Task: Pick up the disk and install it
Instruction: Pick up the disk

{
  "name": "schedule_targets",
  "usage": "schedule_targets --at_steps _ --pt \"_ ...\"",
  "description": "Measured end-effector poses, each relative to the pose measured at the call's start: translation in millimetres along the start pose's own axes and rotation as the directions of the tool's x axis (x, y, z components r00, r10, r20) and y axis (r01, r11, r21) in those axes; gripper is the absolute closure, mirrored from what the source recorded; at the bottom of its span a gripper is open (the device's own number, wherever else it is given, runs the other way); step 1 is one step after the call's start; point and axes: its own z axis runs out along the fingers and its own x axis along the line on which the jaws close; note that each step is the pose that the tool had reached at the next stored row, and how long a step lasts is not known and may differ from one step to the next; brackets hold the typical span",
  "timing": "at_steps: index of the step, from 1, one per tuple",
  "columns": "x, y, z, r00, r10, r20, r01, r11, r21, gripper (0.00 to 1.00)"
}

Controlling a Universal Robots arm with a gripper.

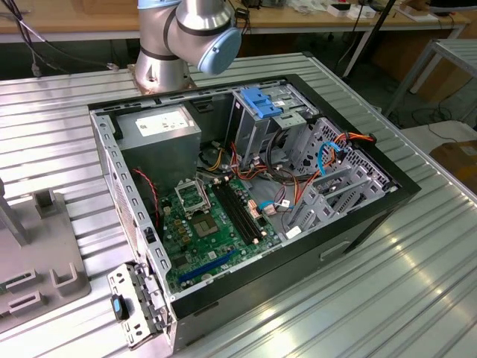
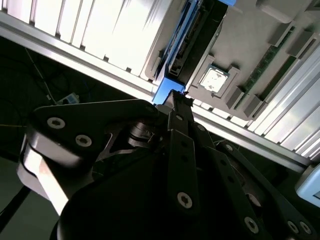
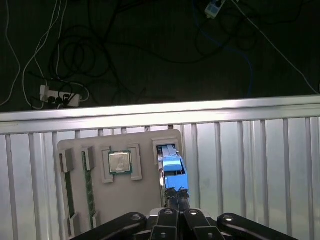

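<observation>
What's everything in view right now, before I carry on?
disk: one, silver-grey with blue rail, on edge in tray slot
tray: one, grey, on table
processor chip: one, silver, tray pocket
memory sticks: two, green, tray slots
computer case: one, black, open, on table
power supply: one, grey, inside case
circuit board: one, green, case floor
table: one, silver, ribbed
cables: several, mixed colours, floor beyond table
arm: one, grey, beyond case in exterior view
tool: one, black, at disk's blue end
</observation>
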Motion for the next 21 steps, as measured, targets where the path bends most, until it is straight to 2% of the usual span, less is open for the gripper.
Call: schedule_targets --at_steps 9,12,21 --pt "0.0 0.0 0.2 1.0000 0.000 0.0000 0.000 1.0000 0.0000 0.89" --pt "0.0 0.1 4.0 1.0000 0.000 0.0001 0.000 1.0000 0.0001 0.89" --pt "0.0 0.1 4.6 1.0000 0.000 0.0000 0.000 1.0000 0.0000 0.89"
